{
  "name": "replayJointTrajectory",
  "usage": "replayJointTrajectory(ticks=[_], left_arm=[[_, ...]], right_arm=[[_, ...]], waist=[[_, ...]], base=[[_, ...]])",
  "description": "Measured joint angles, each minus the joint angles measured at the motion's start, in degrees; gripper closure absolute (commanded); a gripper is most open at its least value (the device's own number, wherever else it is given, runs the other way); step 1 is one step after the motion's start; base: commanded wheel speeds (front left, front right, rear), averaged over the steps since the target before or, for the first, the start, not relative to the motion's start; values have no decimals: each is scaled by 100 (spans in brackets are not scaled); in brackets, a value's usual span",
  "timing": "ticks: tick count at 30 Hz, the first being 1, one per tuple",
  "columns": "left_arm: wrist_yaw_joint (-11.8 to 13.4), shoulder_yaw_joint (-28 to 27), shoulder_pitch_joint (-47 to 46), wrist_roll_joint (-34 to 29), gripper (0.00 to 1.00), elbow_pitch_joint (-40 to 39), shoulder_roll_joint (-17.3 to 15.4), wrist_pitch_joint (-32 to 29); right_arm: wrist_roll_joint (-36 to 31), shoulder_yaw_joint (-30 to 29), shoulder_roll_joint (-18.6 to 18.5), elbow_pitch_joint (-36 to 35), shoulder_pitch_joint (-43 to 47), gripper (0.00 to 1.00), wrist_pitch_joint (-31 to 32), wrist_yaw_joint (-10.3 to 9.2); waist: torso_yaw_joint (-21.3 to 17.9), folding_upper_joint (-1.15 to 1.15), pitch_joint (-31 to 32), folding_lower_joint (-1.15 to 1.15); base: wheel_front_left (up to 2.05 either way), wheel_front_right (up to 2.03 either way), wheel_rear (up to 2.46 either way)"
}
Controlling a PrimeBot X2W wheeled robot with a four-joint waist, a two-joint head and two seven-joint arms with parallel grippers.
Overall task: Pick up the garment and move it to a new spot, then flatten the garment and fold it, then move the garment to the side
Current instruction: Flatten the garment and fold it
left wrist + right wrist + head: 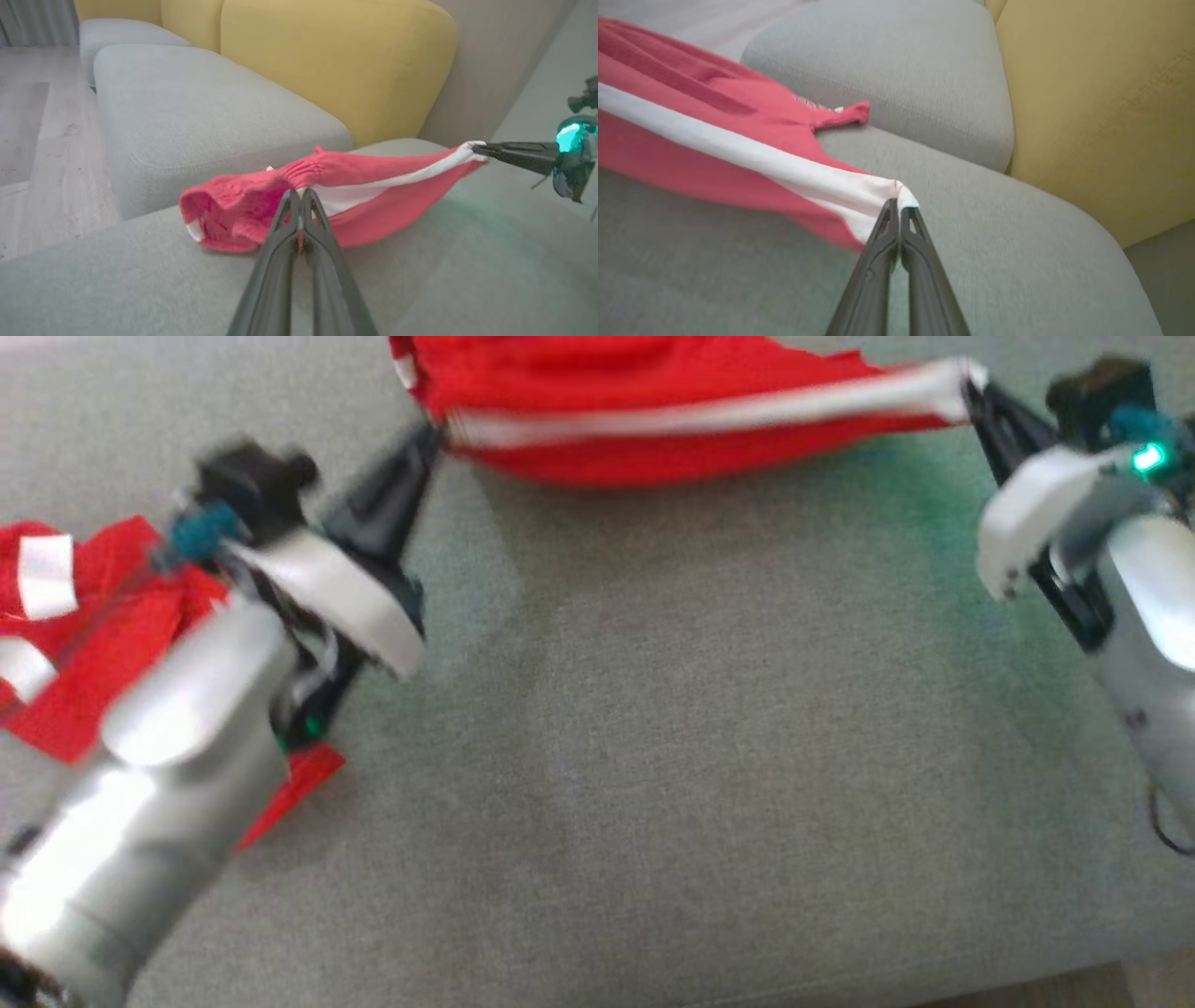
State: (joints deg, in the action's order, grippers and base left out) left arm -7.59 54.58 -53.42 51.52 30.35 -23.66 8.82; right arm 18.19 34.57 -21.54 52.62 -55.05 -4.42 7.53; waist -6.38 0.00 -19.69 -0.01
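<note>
**A:** Where's the garment (653, 392) now?

**B:** It's strung between the two arms, over the grey sofa cushion (700, 756). The left claw (434, 434) is pinched shut on one part and the right claw (971, 387) is pinched shut on the far tip, right on the white stripe (747, 415).

**A:** So which way does it run?

**B:** Its long axis goes claw to claw, straight across in front of the robot, and the stripe runs along that line. The middle sags toward the cushion, though I can't tell if it touches.

**A:** Are the grips even?

**B:** Roughly. The right claw has the very end. The left claw has the edge too, where the stripe ends, but a bunched, gathered part spills past it and seems to rest on the cushion. I'd say flattening depends on that. Both arms need to lower together along that line, and the bunch on the left needs pulling out.

**A:** Is either arm nearer?

**B:** Neither, since each already holds its end.

**A:** What's the red heap under the left forearm?

**B:** That's another red cloth (103, 616) with white patches, lying apart from the held one.

**A:** Any brand or writing?

**B:** None I can read. The right wrist view shows a small pale patch on the fabric, maybe a tag (817, 103), but it's too blurred. The yellow backrest (336, 60) is plain.
</note>
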Motion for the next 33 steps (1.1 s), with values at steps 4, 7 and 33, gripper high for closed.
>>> replayJointTrajectory(ticks=[4, 7, 33], left_arm=[[0, 392, 433, 26, 100, -300, -91, -76], [1, 553, 715, 10, 100, -408, -134, -77], [1051, 1056, 2640, 256, 100, -2273, -134, -108]], right_arm=[[769, 656, -590, -519, 354, 100, 475, 0], [1260, 1000, -944, -904, 567, 100, 788, 0], [2713, 676, -2767, -3486, 2780, 100, 2269, 0]], waist=[[12, 0, 227, 0], [15, 0, 393, 0], [-359, 0, 1670, 0]], base=[[0, 0, 0], [0, 0, 0], [0, 0, 0]])
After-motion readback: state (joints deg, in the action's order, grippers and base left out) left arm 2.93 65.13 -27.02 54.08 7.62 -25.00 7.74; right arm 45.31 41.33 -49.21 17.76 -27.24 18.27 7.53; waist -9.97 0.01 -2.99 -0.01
